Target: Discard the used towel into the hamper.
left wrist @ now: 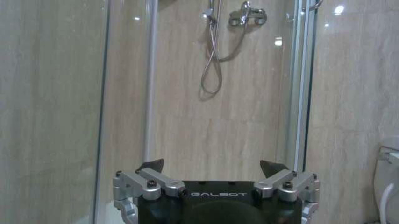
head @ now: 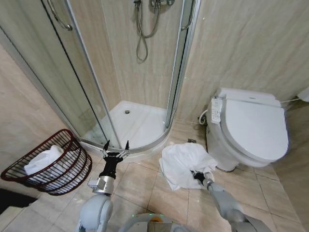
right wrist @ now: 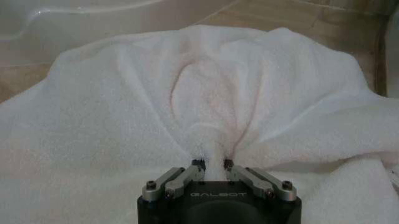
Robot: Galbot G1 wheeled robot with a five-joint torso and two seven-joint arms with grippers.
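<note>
Pinching a fold of the white towel (head: 186,164) on the floor, right gripper (head: 197,176) is mid-grab. Left gripper (head: 116,151) idles, spread wide. Next it probably needs lifting and carrying toward nine o'clock, where the hamper (head: 48,164) sits.

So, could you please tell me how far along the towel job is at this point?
Done: the right hand has pinched a fold of the white towel lying on the floor beside the toilet. In hand: that grip. Left: carrying it to the hamper, which already holds another white cloth. The left hand waits open nearby.
</note>
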